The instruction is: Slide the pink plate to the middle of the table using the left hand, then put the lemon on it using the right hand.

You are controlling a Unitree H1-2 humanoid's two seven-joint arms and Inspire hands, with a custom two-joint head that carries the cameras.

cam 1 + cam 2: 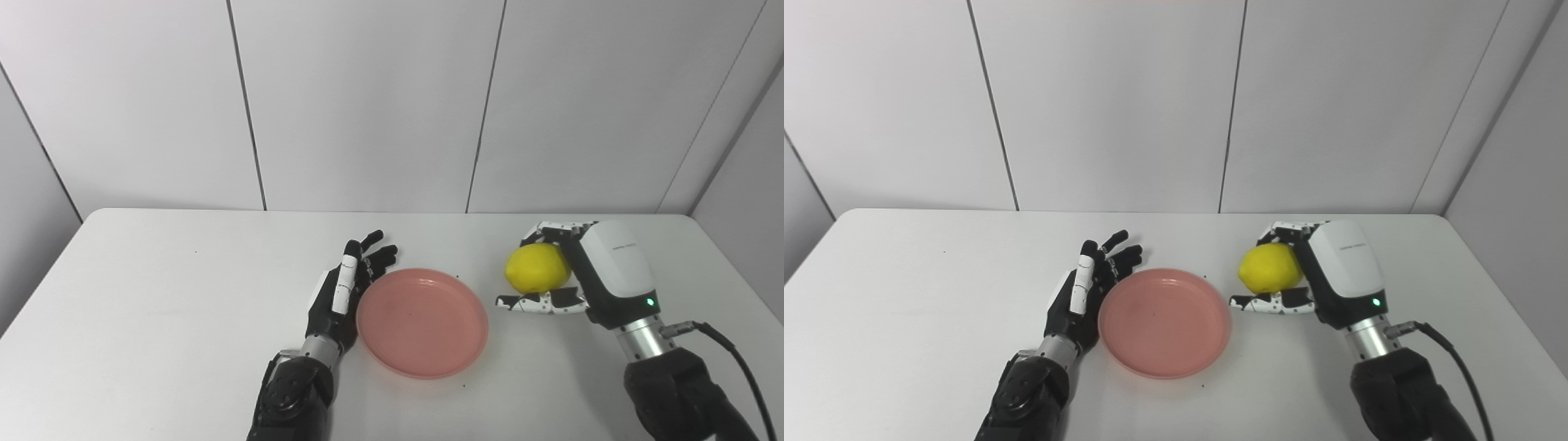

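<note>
Two robot hands work over a white worktop point(153, 306). Left robot hand point(343, 294): empty, fingers extended and slightly spread, lying edge-on against the left rim of the pink plate point(422, 321), apparently touching it. The plate sits flat and empty near the middle of the worktop, so the sliding step is judged complete or nearly so. Right robot hand point(572, 269): fingers curled over the far side of the lemon point(538, 267) and thumb stretched beneath its near side, enclosing the fruit just to the right of the plate; whether the lemon rests on the worktop or is already raised cannot be told from either view. Step in hand, as judged: transfer of the lemon onto the plate. For a clean transfer, the enclosing hold should be firm before lifting, since the rounded, smooth-skinned fruit can roll out of a loose cage of fingers. The lift need only clear the raised rim; the path runs leftward to a point above the plate's centre. Lowering until the lemon meets the plate floor before the fingers part keeps it from rolling toward the rim. Keeping the left robot hand beside the rim steadies the light plate against a nudge from the arriving thumb.
</note>
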